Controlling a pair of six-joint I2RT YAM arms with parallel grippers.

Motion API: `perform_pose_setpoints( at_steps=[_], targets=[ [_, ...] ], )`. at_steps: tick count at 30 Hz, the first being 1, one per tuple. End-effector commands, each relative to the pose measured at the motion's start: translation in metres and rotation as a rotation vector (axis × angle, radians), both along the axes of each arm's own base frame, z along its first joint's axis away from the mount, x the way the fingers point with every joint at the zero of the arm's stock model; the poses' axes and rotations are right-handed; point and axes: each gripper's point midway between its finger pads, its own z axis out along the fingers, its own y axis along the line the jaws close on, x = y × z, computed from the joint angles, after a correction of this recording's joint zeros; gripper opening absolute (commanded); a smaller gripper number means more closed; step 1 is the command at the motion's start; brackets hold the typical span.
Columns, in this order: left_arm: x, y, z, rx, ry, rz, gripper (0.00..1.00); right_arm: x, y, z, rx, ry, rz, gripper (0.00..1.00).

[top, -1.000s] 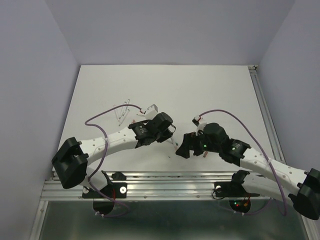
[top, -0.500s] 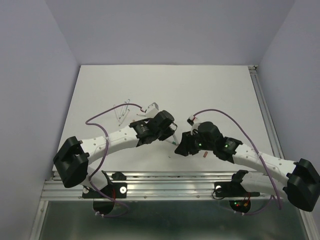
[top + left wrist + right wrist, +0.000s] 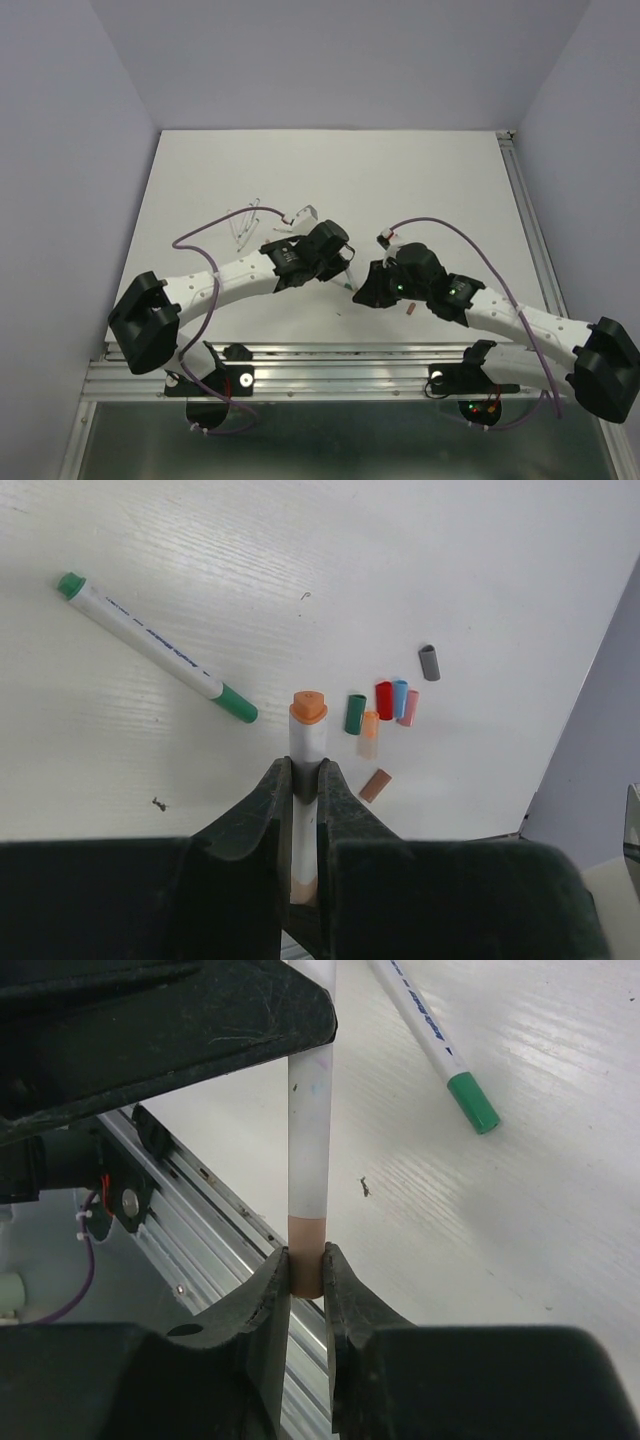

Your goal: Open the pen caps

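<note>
The right gripper (image 3: 305,1260) is clamped on a short peach plastic cap (image 3: 305,1232) at one end of a slim white pen barrel (image 3: 308,1130). The left gripper (image 3: 305,772) pinches that same barrel further along, holding it above the white table (image 3: 300,540). The cap looks seated, so the pull-off seems to be in hand. Next, the arms should draw apart straight along the pen. On the table below lie a cluster of loose coloured caps (image 3: 384,702) and a green-capped white pen (image 3: 150,645).

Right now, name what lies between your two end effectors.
One white pen: the left end effector clamps its middle, the right end effector pinches its tan cap. The right wrist view shows it.
</note>
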Motion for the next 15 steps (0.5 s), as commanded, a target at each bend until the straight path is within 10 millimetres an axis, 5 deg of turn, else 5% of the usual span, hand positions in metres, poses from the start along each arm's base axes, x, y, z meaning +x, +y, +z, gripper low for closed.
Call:
perform_pose_setpoints(
  at_steps=[1,8,15],
  targets=[
    [0.034,0.011,0.034,-0.015,-0.116,0.073,0.0,-0.017,0.006,0.017,0.07,0.023,0.06,0.01],
    [0.096,0.073,0.053,0.032,-0.198,0.269,0.0,-0.067,-0.014,0.023,0.113,0.115,0.183,0.01],
    [0.12,0.128,0.065,0.091,-0.233,0.423,0.0,-0.09,-0.024,0.036,0.182,0.132,0.224,0.01]
  ],
)
